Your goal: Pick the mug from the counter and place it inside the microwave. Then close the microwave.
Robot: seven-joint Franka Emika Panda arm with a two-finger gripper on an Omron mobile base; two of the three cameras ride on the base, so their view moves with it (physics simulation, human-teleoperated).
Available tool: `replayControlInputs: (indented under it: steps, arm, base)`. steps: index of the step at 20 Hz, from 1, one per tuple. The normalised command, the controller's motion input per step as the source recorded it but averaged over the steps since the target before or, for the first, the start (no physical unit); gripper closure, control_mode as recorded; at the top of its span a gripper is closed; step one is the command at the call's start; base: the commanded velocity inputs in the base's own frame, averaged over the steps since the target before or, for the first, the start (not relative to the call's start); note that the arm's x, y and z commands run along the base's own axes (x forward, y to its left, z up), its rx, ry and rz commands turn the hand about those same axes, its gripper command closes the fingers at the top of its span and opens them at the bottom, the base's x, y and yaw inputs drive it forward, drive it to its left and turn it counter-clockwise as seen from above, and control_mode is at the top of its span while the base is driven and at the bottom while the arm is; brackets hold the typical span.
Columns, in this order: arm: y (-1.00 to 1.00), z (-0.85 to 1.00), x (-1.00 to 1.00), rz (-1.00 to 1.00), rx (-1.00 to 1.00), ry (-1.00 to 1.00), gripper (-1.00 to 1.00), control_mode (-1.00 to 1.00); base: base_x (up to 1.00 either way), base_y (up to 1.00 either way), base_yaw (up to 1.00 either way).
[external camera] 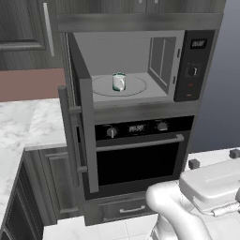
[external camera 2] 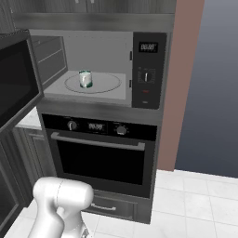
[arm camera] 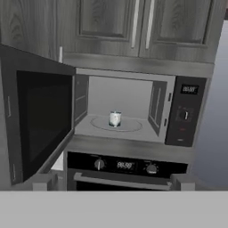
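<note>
The small pale mug (external camera: pixel 119 82) (external camera 2: pixel 85 79) (arm camera: pixel 115 119) with a teal rim stands upright on the round turntable inside the microwave (external camera: pixel 194 65) (external camera 2: pixel 148 69) (arm camera: pixel 185 111). The microwave's door (external camera: pixel 87 136) (external camera 2: pixel 16 79) (arm camera: pixel 40 120) is swung wide open to the left. My gripper (external camera: pixel 214 158) (arm camera: pixel 112 182) is open and holds nothing. It hangs well back from the microwave, lower and to the right of the mug. The white marble counter (external camera: pixel 28 126) (external camera 2: pixel 30 122) lies to the left.
An oven (external camera: pixel 140 154) (external camera 2: pixel 100 158) (arm camera: pixel 124 167) with knobs and a horizontal handle sits right under the microwave. Dark cabinets (arm camera: pixel 133 26) hang above. The open door juts out toward me on the left. White floor tiles (external camera 2: pixel 195 200) spread to the right.
</note>
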Motion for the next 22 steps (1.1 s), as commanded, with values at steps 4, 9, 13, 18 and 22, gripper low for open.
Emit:
replayControlInputs:
  steps: [4, 9, 13, 18, 22]
  arm:
    - [0.50, 0.00, 0.00, -0.10, -0.01, -0.09, -1.00, -1.00]
    - [0.42, 0.00, -0.14, -0.17, 0.00, -0.08, -1.00, -1.00]
    - [0.36, 0.00, -0.16, -0.22, 0.00, -0.08, -1.00, -1.00]
    - [0.32, 0.00, -0.01, -0.22, 0.00, -0.02, -1.00, -1.00]
    - [0.34, 0.00, 0.00, -0.23, -0.03, 0.00, -1.00, -1.00]
  base:
    - [0.00, 0.00, 0.00]
    - [0.00, 0.00, 0.00]
    - [0.00, 0.00, 0.00]
    - [0.00, 0.00, 0.00]
    - [0.00, 0.00, 0.00]
